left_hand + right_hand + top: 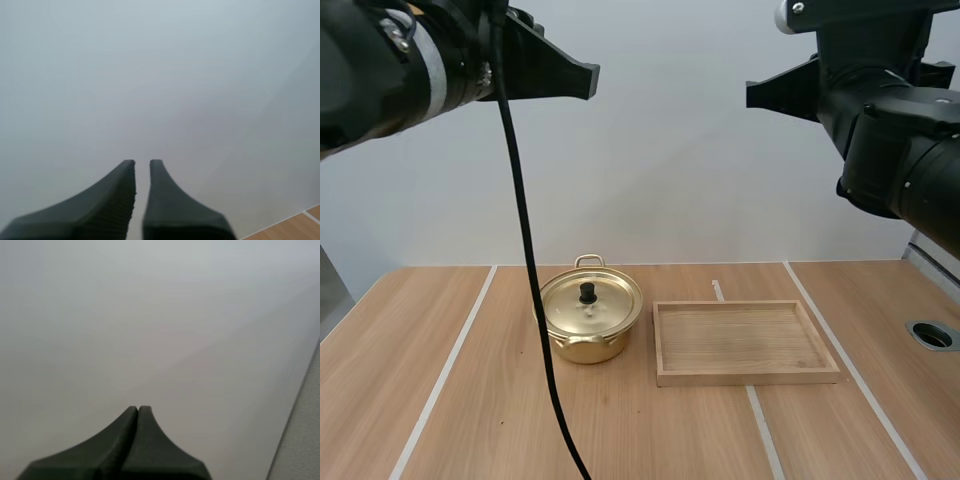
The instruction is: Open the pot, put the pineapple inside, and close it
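pale grey wall (670, 180) rises behind the wooden tabletop (460, 410), whose far edge crosses the middle of the high view. the gold pot (590, 325) sits left of centre, near that far edge, with its lid (605, 305) on and the black knob (587, 291) upright. the wooden tray (750, 377) lies just beside the pot on the right, apart from it by a narrow strip of bare wood, its long sides parallel to the far edge. bare wood lies open in front of both and out to the left. the left fingers (582, 80), upper left, and the right fingers (760, 95), upper right, hang high over the tabletop, well apart, tips pointing toward each other. the left fingers stand slightly spread, a thin gap between them; the right fingers are pressed together as one wedge.
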